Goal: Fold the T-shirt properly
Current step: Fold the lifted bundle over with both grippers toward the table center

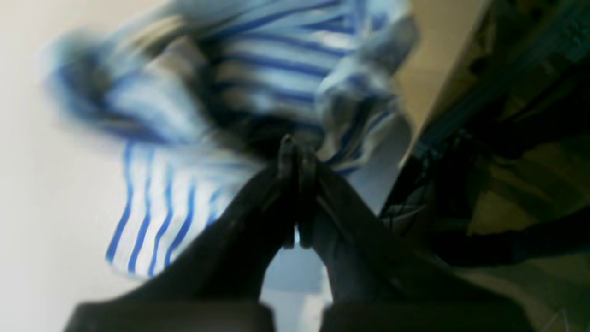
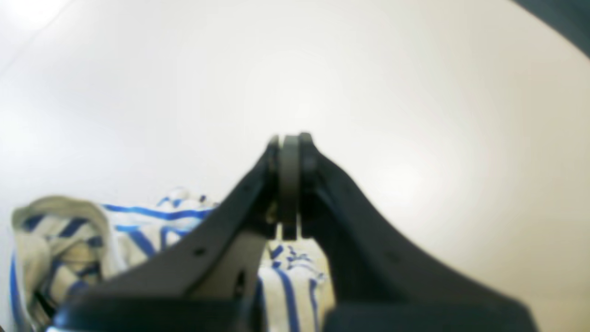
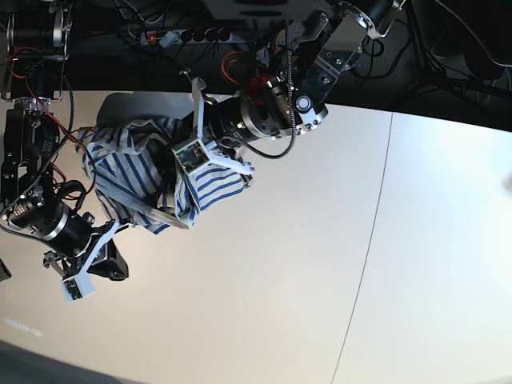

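Note:
The T-shirt (image 3: 136,172), cream-white with thin blue stripes, is bunched up and lifted at the rear left of the white table (image 3: 264,272). My left gripper (image 3: 172,142) reaches into the bundle from the right. In the left wrist view its fingers (image 1: 286,157) are pressed together in a dark fold of the T-shirt (image 1: 276,69), which hangs blurred around them. My right gripper (image 3: 117,259) is below and to the left of the bundle, well above the table. In the right wrist view its tips (image 2: 290,140) are shut with nothing between them, and the T-shirt (image 2: 138,226) lies behind the fingers.
A seam (image 3: 376,224) runs across the tabletop right of centre. Cables and a power strip (image 3: 188,35) hang behind the table's rear edge. Dark equipment (image 1: 507,138) stands beyond the table edge in the left wrist view.

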Robot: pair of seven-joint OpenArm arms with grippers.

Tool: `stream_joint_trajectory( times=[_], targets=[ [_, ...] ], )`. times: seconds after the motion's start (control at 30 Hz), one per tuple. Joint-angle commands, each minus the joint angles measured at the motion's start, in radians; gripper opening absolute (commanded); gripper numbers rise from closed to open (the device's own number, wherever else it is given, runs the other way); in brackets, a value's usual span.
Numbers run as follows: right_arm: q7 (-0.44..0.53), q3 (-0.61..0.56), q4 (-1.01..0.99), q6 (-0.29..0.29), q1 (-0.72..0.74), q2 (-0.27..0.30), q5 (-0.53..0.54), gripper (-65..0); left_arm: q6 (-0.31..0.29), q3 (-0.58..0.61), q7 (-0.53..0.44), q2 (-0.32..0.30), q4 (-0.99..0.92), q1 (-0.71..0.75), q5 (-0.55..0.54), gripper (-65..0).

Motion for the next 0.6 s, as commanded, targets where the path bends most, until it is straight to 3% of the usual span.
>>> stream_joint_trajectory(
  times=[0.0, 0.3, 0.57],
  targets=[
    [0.023, 0.007, 0.007, 0.062, 0.021, 0.018, 0.016, -65.0, 0.012, 0.014, -0.036, 0.024, 0.015, -0.011, 0.003, -65.0],
    [0.016, 0.007, -0.072, 0.062, 0.015, 0.021, 0.043, -65.0, 0.012, 0.035, -0.059, 0.131, -0.111, -0.1, 0.04, -65.0],
    [0.011, 0.007, -0.127, 0.063, 0.016, 0.02, 0.074, -65.0, 0.015, 0.035, -0.076, 0.145, -0.116, -0.133, 0.019, -65.0]
  ],
)
